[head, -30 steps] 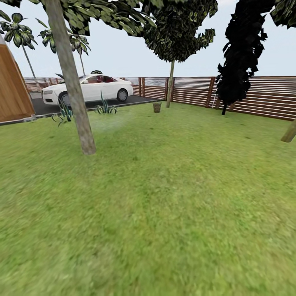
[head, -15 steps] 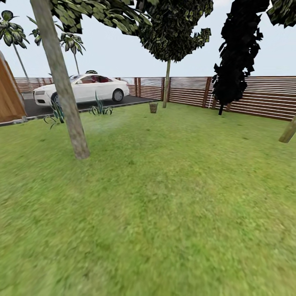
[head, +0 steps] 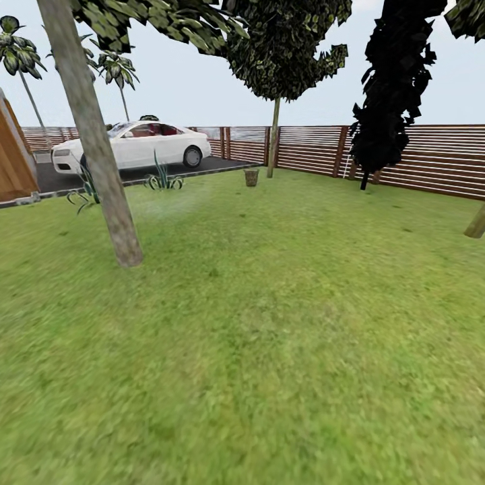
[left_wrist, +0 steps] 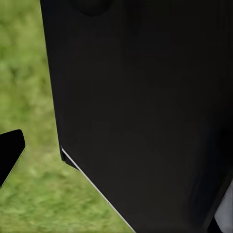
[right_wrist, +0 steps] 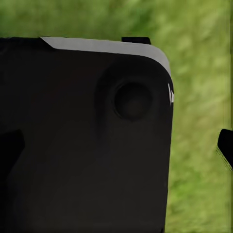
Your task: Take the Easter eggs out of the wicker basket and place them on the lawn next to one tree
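Head view, forward of both grippers, read from the left-arm side across to the right-arm side: brown wooden wall (head: 13,162) at the far left edge; 2 thin-stemmed palms (head: 17,40) behind it; pale, mottled, leaning trunk of the tree (head: 94,141), rooted in the lawn (head: 269,337) ahead and toward the left-arm side; spiky plants (head: 162,178) along the kerb beyond the trunk; white car (head: 135,145) parked on the dark driveway (head: 54,176). Far ahead, roughly on the midline between the arms, a small brown container, probably the wicker basket (head: 251,176), upright on the grass just beside a thin-trunked tree (head: 272,145); weave and contents too small to tell, no eggs made out. Farther toward the right-arm side, a black cypress-shaped tree (head: 391,87) in front of the slatted brown fence (head: 431,158) closing off the garden, and 1 more trunk base (head: 475,222) at the edge. Left wrist view: left gripper (left_wrist: 9,151) seen as 1 dark fingertip over blurred grass, beside a broad black panel (left_wrist: 145,107); opening impossible to tell, nothing seen held. Right wrist view: right gripper (right_wrist: 225,148) seen as 2 dark fingertips wide apart, one over grass, the other against a black panel with a round recess (right_wrist: 131,99); gripper open.
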Tool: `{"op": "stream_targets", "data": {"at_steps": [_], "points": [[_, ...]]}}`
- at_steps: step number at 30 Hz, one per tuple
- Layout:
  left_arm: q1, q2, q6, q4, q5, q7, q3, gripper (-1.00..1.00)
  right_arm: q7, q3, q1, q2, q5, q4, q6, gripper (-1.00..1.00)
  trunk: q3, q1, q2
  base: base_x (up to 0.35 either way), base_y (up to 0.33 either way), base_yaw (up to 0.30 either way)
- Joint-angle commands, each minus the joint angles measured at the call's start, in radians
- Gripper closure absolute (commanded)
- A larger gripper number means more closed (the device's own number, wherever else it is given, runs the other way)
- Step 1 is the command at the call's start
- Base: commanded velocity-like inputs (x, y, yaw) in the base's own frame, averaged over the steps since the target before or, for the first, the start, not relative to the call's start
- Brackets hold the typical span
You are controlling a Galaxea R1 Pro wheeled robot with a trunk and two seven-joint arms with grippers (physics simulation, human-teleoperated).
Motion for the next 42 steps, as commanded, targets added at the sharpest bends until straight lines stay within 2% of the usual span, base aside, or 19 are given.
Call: {"op": "stream_targets", "data": {"at_steps": [1,42], "points": [[0.0,0.0,0.0,-0.002,0.001,-0.001,0.001,-1.0,0.0,0.0,-0.001,0.0,0.0,0.001,-0.003,-1.0,-0.001,0.001,0.0,0.34,0.0,0.0],[0.0,0.001,0.0,-0.002,0.001,-0.001,0.001,-1.0,0.0,-0.001,-0.001,-0.003,0.0,0.001,-0.004,-1.0,-0.001,0.001,0.0,0.34,0.0,0.0]]}}
